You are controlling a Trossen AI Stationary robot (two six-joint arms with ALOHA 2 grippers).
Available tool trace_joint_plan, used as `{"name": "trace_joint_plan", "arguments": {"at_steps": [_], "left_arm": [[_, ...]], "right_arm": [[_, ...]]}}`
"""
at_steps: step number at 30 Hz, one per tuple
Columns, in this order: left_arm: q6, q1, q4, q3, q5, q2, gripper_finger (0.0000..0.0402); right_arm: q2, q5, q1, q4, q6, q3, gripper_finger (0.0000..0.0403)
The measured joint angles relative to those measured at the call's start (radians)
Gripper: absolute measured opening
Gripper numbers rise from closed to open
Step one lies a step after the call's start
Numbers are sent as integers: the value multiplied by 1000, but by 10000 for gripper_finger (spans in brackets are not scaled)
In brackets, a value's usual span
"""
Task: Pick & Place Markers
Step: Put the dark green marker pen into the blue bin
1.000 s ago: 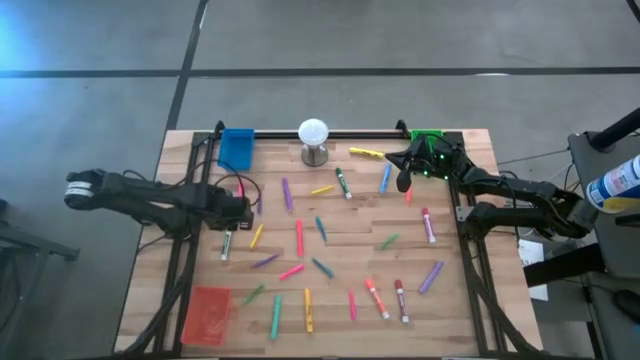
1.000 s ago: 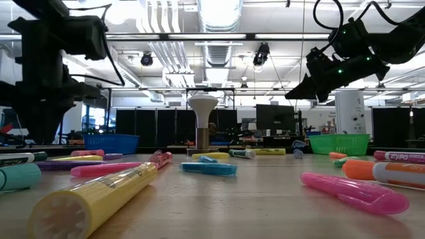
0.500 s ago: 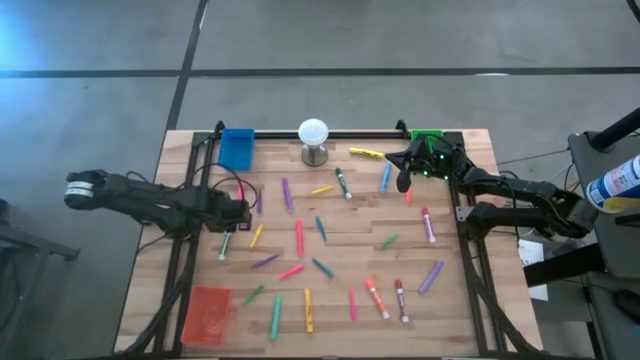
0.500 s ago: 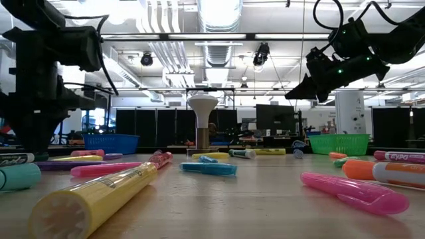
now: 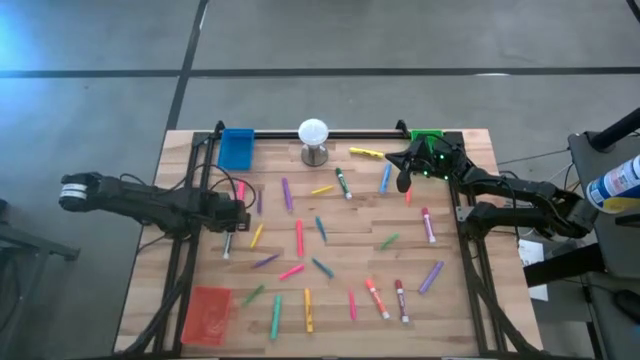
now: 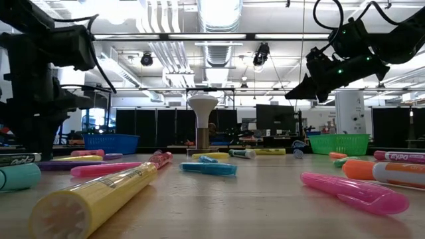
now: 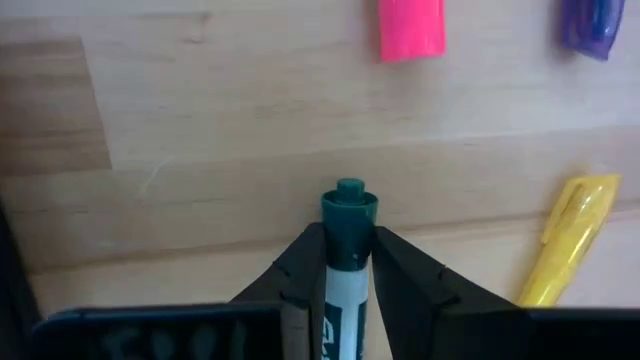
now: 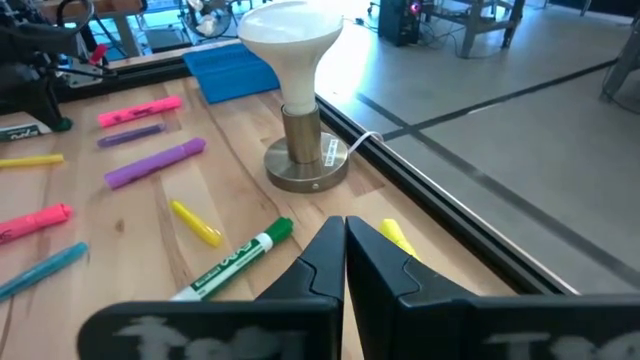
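Several coloured markers (image 5: 299, 238) lie scattered flat over the wooden table. At the table's left, my left gripper (image 5: 231, 218) points straight down at a white marker with a dark green cap (image 7: 348, 205) and is shut on it. In the high view the marker's white body (image 5: 226, 245) reaches from the gripper toward the near edge. My right gripper (image 5: 404, 183) hangs shut above the table's far right, beside the green tray, with nothing between its fingers (image 8: 345, 250). In the low view it is well clear of the wood (image 6: 302, 93). My left gripper pinches the white marker between its two fingers, on the green cap (image 7: 350, 250). The fingers come from above, point down and lie across the marker. The cap sticks out toward the far edge. The marker lies level at table height (image 6: 18, 159).
A blue tray (image 5: 237, 148) stands at the far left, a green tray (image 5: 427, 136) at the far right and a red tray (image 5: 208, 315) at the near left. A white ball on a metal stand (image 5: 314, 140) is at the far middle. A yellow marker (image 7: 565, 235) and a pink marker (image 7: 410, 28) lie close to my left gripper.
My left gripper has sunk straight down toward the table, still pointing down, with the gap between its fingers unchanged.
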Motion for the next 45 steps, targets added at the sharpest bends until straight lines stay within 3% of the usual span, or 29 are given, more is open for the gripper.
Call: {"name": "trace_joint_plan", "arguments": {"at_steps": [6, 15, 28, 37, 45], "left_arm": [[-15, 0, 127, -56, -21, 0, 72], [-22, 0, 129, -60, -28, 0, 73], [16, 1, 126, -63, -16, 2, 124], [43, 1, 83, -15, -1, 5, 76], [89, 0, -154, 166, -13, 5, 59]], "right_arm": [[0, 0, 0, 0, -4, -2, 8], [1, 0, 0, 0, -4, -2, 8], [1, 0, 0, 0, -4, -2, 8], [1, 0, 0, 1, -10, -2, 8], [1, 0, 0, 1, -12, -4, 8]]}}
